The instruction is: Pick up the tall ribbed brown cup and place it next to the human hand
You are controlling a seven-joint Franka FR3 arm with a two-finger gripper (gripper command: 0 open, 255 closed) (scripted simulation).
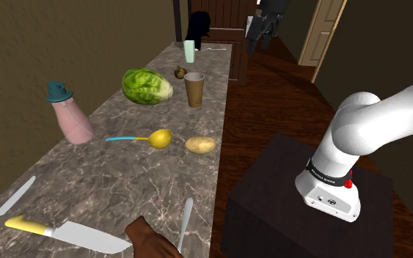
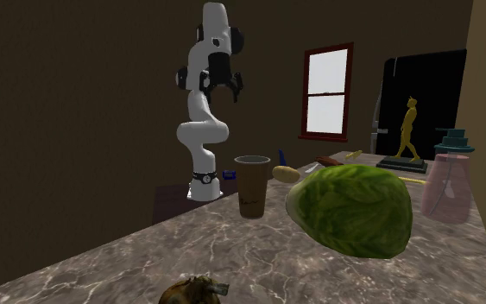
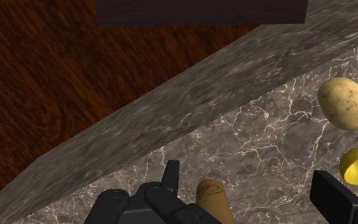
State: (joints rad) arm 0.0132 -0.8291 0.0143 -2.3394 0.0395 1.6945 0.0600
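Note:
The tall ribbed brown cup [image 1: 194, 89] stands upright near the counter's floor-side edge, beside a green lettuce [image 1: 147, 86]. In the second exterior view the cup [image 2: 252, 184] stands in front of the arm's base. A brown human hand [image 1: 150, 240] lies on the counter at the shoulder view's bottom edge. My black gripper [image 1: 258, 35] hangs high over the floor, beyond the counter edge and well above the cup. It is raised near the arm's top [image 2: 221, 88] with its fingers spread. In the wrist view the open gripper [image 3: 250, 184] looks down on the cup [image 3: 213, 198] far below; nothing is held.
On the marble counter [image 1: 124, 183] lie a potato [image 1: 200, 144], a yellow spoon [image 1: 153, 138], a pink bottle with a teal cap [image 1: 71, 117], a yellow-handled knife [image 1: 58, 231] and a butter knife [image 1: 185, 220]. A pale green cup [image 1: 189, 50] stands at the far end.

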